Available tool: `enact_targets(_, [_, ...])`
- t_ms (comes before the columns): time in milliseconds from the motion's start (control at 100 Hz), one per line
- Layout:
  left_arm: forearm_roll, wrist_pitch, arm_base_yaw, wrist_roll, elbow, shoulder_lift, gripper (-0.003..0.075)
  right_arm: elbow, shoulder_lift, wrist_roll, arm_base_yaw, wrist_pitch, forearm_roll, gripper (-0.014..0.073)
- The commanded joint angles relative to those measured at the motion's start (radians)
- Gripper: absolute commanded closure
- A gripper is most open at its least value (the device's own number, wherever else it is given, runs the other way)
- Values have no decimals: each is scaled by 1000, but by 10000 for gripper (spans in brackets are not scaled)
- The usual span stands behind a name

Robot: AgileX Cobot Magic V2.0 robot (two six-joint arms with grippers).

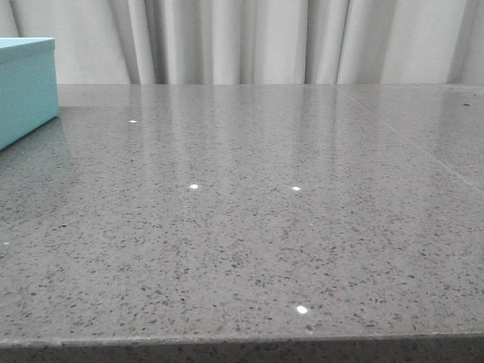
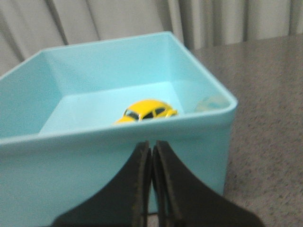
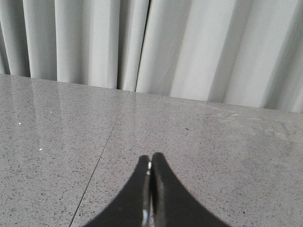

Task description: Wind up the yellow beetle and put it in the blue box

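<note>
Yellow beetle [image 2: 146, 110] — one — inside one blue box [image 2: 189, 142], two grippers closed.

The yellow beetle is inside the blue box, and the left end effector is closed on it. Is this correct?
Not quite. The beetle is inside the box, but the left end effector is shut on nothing: it is outside the box's near wall, apart from the car. The left wrist view shows this.

so the yellow beetle [image 2: 146, 111] sits inside the blue box [image 2: 113, 142], which is at the table's [image 1: 249, 227] far left.
</note>
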State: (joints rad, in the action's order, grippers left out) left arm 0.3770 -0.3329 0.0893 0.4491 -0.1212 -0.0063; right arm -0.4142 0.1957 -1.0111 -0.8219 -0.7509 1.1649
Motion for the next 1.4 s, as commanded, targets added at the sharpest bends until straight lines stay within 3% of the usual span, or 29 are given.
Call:
enact_targets(0, [-206, 75, 2, -262, 9, -35, 738, -22, 11, 0, 9, 38, 64, 662])
enact_targets(60, [-317, 82, 2, -400, 28, -35, 738, -22, 11, 0, 9, 38, 64, 662])
enact_targets(120, [-372, 103, -5, -456, 45, -35, 738, -22, 11, 0, 9, 38, 64, 662])
enact_targets(350, [-454, 289, -97, -456, 130, -35, 738, -22, 11, 0, 9, 38, 64, 662])
enact_targets(460, [-488, 266, -136, -456, 130, -35, 738, -22, 11, 0, 9, 38, 64, 662])
enact_targets(1390, [-476, 264, -134, -456, 130, -35, 738, -19, 11, 0, 9, 31, 65, 662])
